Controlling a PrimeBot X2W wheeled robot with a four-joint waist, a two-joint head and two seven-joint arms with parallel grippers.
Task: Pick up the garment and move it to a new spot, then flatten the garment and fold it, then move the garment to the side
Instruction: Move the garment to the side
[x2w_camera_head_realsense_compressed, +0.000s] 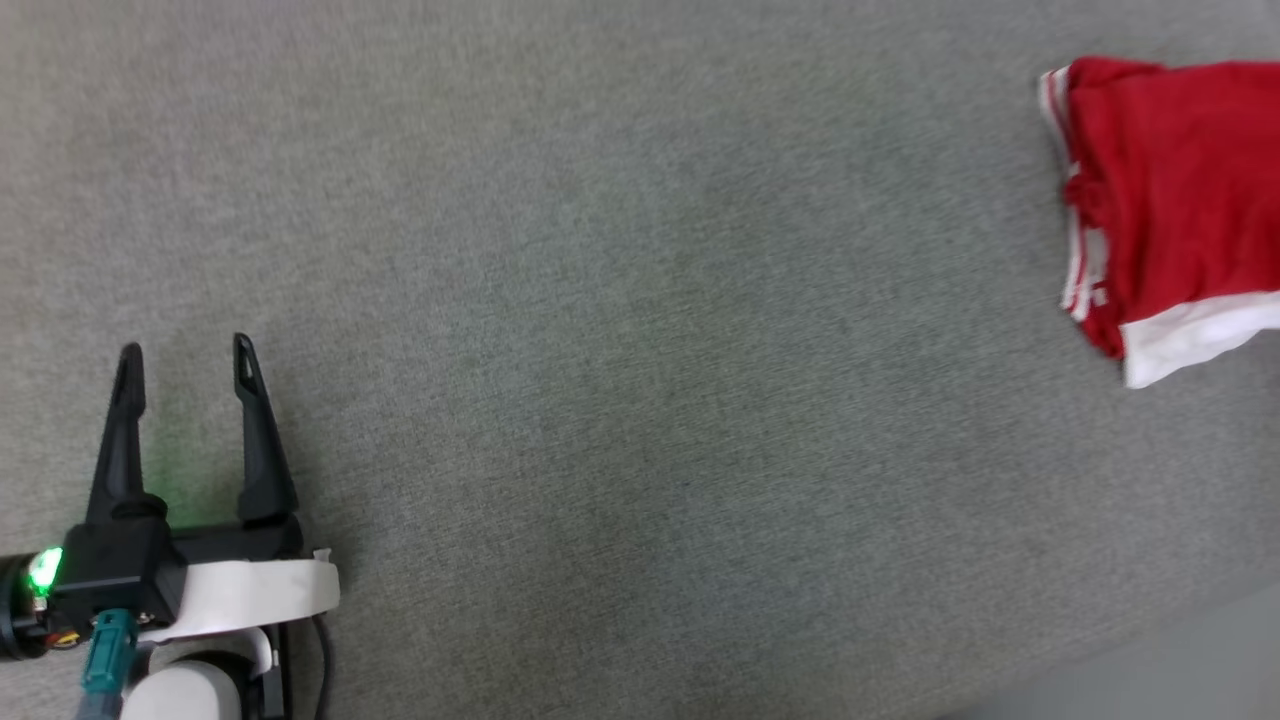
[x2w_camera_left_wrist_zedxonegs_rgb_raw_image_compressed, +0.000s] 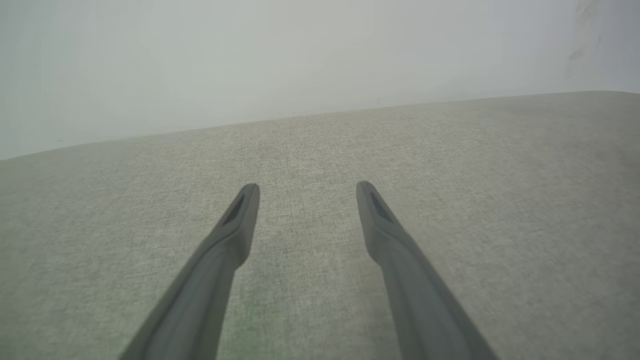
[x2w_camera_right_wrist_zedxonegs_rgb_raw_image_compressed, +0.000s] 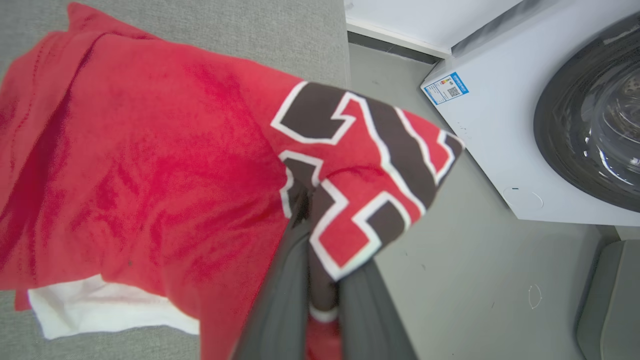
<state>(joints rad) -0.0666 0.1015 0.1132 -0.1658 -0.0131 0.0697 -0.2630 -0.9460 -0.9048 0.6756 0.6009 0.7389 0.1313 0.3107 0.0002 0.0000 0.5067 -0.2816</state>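
Observation:
The garment (x2w_camera_head_realsense_compressed: 1170, 200), red with white trim, lies folded at the far right of the grey cloth surface (x2w_camera_head_realsense_compressed: 620, 300) in the head view. In the right wrist view the garment (x2w_camera_right_wrist_zedxonegs_rgb_raw_image_compressed: 150, 165) fills the left half, with black white-outlined numbers (x2w_camera_right_wrist_zedxonegs_rgb_raw_image_compressed: 360, 170) on a raised corner. My right gripper (x2w_camera_right_wrist_zedxonegs_rgb_raw_image_compressed: 320, 220) is shut on that corner, its fingertips hidden under the cloth. My left gripper (x2w_camera_head_realsense_compressed: 188, 360) stands open at the lower left, far from the garment. In the left wrist view its fingers (x2w_camera_left_wrist_zedxonegs_rgb_raw_image_compressed: 235, 225) are spread over bare grey cloth.
A white washing machine (x2w_camera_right_wrist_zedxonegs_rgb_raw_image_compressed: 525, 125) with a dark round door stands on the grey floor (x2w_camera_right_wrist_zedxonegs_rgb_raw_image_compressed: 475, 275) beside the surface's right edge. A pale wall (x2w_camera_left_wrist_zedxonegs_rgb_raw_image_compressed: 250, 60) rises behind the surface's far edge.

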